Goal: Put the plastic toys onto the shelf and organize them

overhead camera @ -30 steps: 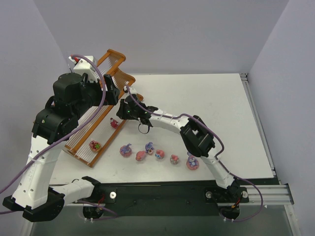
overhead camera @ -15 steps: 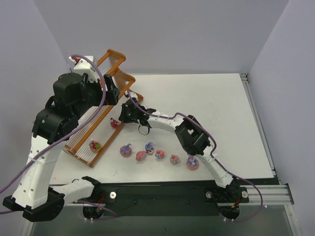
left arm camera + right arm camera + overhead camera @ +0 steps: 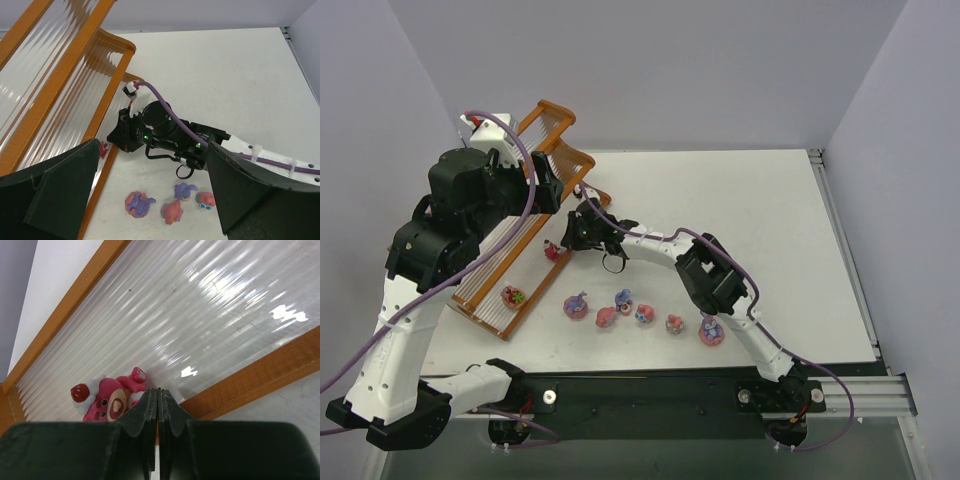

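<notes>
- The right gripper [image 3: 158,392], fingers pressed together and empty, had lowered to the shelf's [image 3: 240,380] lowest tier, just beside the pink bear toy [image 3: 107,400] lying there.
- The left gripper [image 3: 152,146] hung spread above.
- Six toys [image 3: 644,314] lay unplaced on the table [image 3: 770,220].

1. The shelf [image 3: 250,380] frame is smooth orange-brown wood; its rods [image 3: 200,305] are pale, glossy and glinting.
2. The pink toy [image 3: 107,400] looks like shiny moulded plastic.
3. The bench [image 3: 740,200] is matt white.
4. The right gripper [image 3: 157,410] has matt black jaws.
</notes>
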Motion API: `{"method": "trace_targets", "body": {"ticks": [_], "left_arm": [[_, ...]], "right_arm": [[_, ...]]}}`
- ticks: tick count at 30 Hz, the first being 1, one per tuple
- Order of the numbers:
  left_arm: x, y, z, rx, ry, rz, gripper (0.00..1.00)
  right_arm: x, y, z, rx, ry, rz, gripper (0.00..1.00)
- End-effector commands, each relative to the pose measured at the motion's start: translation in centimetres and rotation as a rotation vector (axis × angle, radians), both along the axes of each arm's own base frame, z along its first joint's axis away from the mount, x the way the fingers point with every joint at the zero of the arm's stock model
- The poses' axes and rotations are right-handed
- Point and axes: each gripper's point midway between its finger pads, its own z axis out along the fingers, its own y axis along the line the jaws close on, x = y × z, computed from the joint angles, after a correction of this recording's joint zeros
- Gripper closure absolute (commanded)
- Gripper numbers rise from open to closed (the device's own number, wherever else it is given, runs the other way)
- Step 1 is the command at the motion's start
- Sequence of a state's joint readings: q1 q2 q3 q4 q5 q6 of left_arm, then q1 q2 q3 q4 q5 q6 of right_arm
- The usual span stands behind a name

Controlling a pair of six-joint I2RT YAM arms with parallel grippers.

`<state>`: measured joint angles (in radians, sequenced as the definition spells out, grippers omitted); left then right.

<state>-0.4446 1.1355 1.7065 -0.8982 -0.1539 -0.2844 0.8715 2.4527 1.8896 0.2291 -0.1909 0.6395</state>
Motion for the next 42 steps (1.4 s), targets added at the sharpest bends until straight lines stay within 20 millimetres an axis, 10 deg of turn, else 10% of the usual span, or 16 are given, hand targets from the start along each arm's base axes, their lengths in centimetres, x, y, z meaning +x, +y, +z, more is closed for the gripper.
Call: {"method": "trace_targets", "body": {"ticks": [1,42], "left_arm": [[0.1,0.1,0.8,-0.011,-0.030,0.010,0.03],[-0.5,0.4,0.3,-0.019,-0.032,0.015,0.03]], "right_arm": [[-0.1,1.5,0.7,0.046,-0.011,0.026,1.00],[-1.8,-2.5,2.0,-0.051,-0.035,-0.078,1.00]]}}
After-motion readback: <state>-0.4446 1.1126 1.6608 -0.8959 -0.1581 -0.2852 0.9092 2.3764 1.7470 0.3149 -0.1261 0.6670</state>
